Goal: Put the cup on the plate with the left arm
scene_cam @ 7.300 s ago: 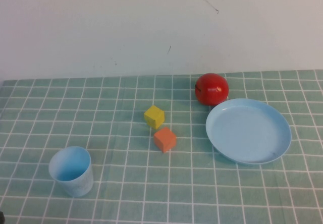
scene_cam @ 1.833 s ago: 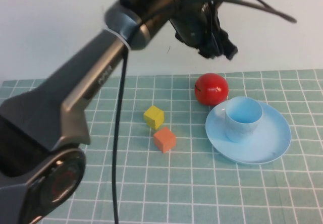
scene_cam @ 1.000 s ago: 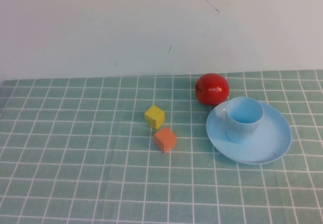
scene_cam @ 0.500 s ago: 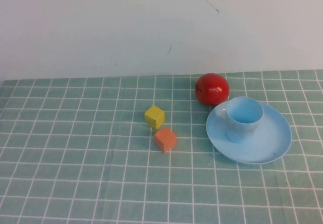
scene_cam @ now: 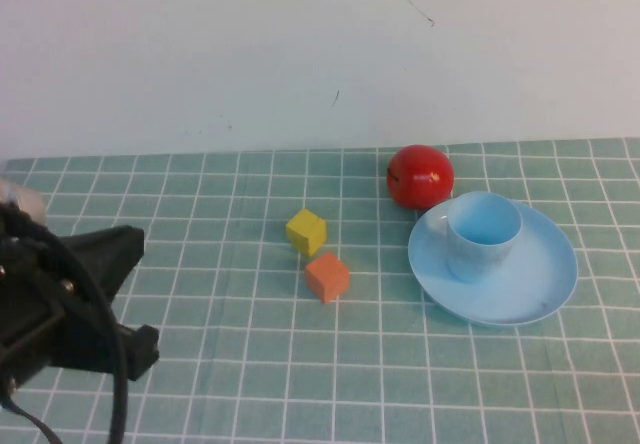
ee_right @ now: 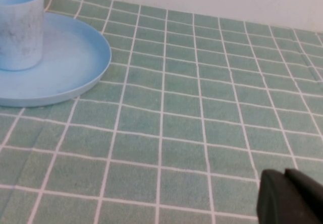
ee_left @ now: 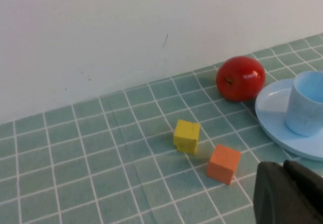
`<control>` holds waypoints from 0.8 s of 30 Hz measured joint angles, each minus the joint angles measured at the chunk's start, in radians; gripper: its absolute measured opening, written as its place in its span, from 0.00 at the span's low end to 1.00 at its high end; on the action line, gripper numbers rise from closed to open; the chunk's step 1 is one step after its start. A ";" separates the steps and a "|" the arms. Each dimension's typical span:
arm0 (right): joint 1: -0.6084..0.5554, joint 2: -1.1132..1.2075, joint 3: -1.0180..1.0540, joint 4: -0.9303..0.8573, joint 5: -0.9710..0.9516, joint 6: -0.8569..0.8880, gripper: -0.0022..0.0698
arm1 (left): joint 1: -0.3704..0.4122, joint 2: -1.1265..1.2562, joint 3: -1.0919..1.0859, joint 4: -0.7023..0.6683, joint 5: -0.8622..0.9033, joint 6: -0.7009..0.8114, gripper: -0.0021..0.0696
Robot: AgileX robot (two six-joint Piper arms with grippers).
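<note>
The light-blue cup (scene_cam: 483, 234) stands upright on the light-blue plate (scene_cam: 530, 284) at the right of the table, toward the plate's back left. Both also show in the left wrist view, cup (ee_left: 305, 105) and plate (ee_left: 275, 115), and in the right wrist view, cup (ee_right: 20, 27) and plate (ee_right: 70, 62). My left arm (scene_cam: 70, 304) is at the table's front left, far from the plate. My left gripper (ee_left: 283, 164) is shut and empty. My right gripper (ee_right: 284, 171) is shut and empty over bare cloth beside the plate; it is out of the high view.
A red apple (scene_cam: 420, 176) sits just behind the plate, close to its rim. A yellow cube (scene_cam: 306, 231) and an orange cube (scene_cam: 327, 276) lie mid-table, left of the plate. A green checked cloth (scene_cam: 240, 364) covers the table; a white wall stands behind.
My left arm has come into the high view at the front left; half a second ago it was out of view. The cup stays on the plate, unmoved.
</note>
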 joint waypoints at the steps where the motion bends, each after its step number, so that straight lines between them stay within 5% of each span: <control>1: 0.000 0.000 0.000 0.000 0.000 0.000 0.03 | 0.000 0.000 0.014 0.000 -0.013 -0.005 0.03; 18: 0.000 0.000 0.000 0.000 0.000 0.000 0.03 | 0.000 0.000 0.119 0.007 0.026 0.001 0.03; 24: 0.000 0.000 0.000 0.000 0.000 0.000 0.03 | 0.026 -0.103 0.131 0.115 0.016 0.001 0.03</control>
